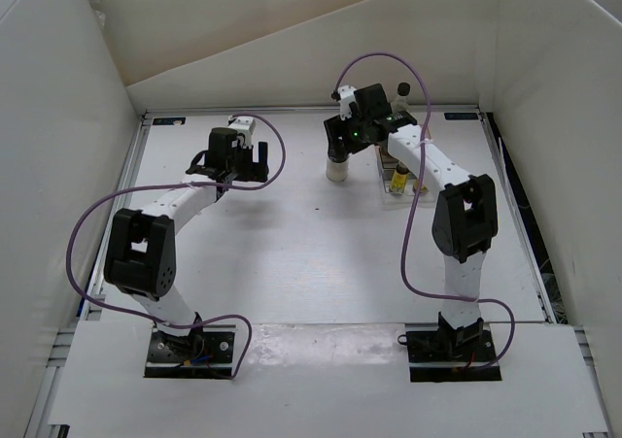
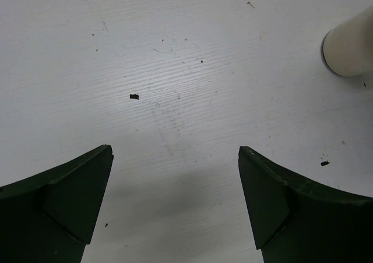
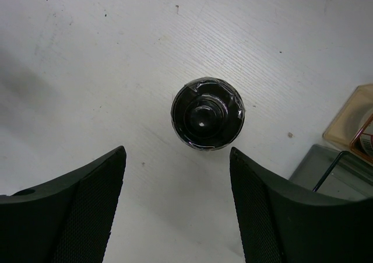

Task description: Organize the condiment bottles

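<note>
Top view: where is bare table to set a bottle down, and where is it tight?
Bare: the middle of the table, nearer than the whitish jar; also the patch under the left gripper. Crowded: far right, where the right gripper hangs open over the jar, beside the rack holding a yellow bottle.

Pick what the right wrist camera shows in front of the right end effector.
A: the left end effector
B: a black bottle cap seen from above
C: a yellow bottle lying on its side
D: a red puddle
B: the black-capped bottle stands upright on the table, its round cap facing the camera. The right end effector does not touch it, and its jaws stand apart.
</note>
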Robot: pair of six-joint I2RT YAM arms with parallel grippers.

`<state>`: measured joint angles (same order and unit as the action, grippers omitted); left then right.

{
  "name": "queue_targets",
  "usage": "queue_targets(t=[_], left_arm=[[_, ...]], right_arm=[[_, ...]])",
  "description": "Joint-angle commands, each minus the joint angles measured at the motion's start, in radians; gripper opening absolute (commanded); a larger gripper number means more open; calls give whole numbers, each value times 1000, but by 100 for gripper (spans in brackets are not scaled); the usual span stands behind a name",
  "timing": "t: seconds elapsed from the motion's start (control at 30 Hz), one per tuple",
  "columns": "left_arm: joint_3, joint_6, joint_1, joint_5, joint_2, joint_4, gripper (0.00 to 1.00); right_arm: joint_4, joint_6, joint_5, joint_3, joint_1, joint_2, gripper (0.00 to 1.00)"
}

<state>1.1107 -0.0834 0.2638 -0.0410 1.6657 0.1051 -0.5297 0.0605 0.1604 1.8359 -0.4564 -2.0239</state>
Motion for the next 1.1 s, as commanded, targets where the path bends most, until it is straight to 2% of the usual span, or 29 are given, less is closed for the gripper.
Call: queue_targets(t=[0.0,0.73,0.97,1.07], left_arm=[[40,-1,-1,-2,2,5,100],[49,-4,-12,-7,40,-4,100],[57,-9,-17,-13,51,-8,100],[57,-9,-17,-19,58,-8,100]], right_arm=[[31,-2,11,43,-2,13,74],[48,61,-18,138,-4,-110,69],[57,73,-33,144,-5,-118,64],[59,71,-38,146,-7,-124,59]])
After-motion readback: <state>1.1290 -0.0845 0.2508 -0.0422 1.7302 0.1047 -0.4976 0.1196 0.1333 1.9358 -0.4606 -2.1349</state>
